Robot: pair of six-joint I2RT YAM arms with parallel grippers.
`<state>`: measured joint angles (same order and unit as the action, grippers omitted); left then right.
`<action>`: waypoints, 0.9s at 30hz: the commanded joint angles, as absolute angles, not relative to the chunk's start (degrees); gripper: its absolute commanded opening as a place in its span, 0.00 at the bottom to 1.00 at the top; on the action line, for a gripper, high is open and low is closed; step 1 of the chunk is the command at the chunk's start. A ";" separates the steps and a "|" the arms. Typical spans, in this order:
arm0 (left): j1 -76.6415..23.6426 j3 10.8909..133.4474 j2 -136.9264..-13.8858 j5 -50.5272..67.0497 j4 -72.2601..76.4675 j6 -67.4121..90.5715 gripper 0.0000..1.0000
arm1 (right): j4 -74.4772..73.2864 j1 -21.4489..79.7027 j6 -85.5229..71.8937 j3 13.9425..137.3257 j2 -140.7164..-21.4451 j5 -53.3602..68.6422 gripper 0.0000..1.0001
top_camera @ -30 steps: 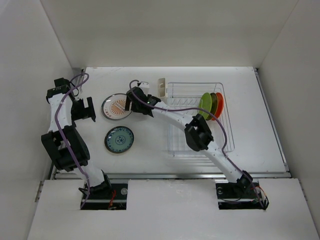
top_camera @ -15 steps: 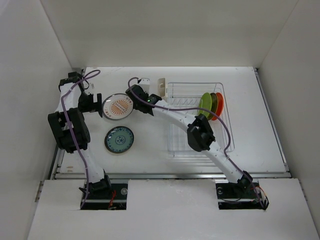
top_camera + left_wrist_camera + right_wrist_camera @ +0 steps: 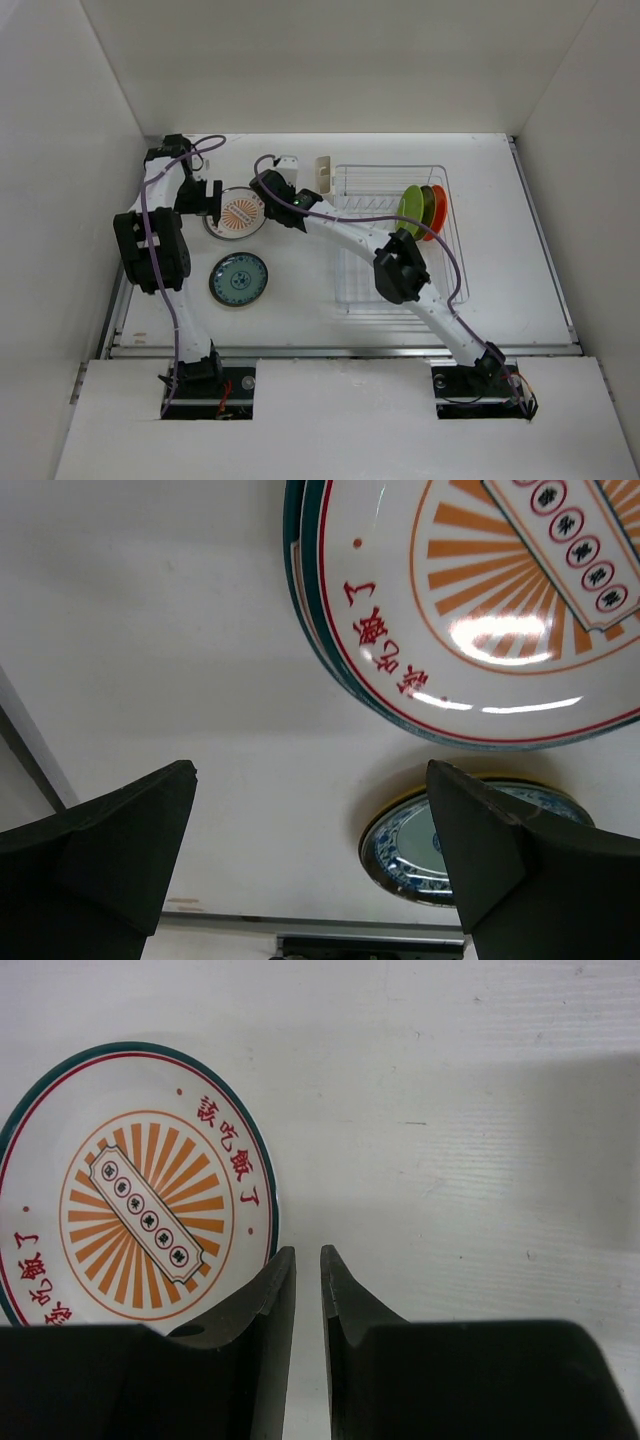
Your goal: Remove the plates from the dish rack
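One orange-centre plate (image 3: 238, 213), left hand (image 3: 310, 780) wide open at its rim, right hand (image 3: 308, 1250) nearly closed, empty

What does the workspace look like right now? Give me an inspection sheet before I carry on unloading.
Surface: white table, no spills seen.
Job's things: dish rack holds three upright plates at its right end: lime green plate, dark plate, orange plate. Orange-centre plate and teal patterned plate lie flat on the table, left of the rack.
Clutter: cream cup on the rack's left side; nothing else seen.
Grippers: left gripper open, at the orange-centre plate's left edge. Right gripper at its right edge, jaws almost together, nothing between them.
Cables: purple cables run along both arms.
Surroundings: white walls on three sides.
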<state>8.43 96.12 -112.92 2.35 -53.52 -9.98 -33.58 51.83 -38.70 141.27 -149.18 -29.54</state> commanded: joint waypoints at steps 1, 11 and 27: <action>8.35 100.62 -115.48 0.18 -53.44 -8.09 1.00 | -29.54 52.38 -37.97 142.21 -149.41 -28.83 0.22; 8.35 102.30 -117.95 -1.76 -53.96 -7.56 1.00 | -27.25 52.38 -37.97 144.67 -152.67 -31.35 0.17; 8.35 100.55 -117.95 -2.37 -52.91 -7.03 1.00 | -24.62 53.17 -37.97 144.49 -154.69 -30.41 0.11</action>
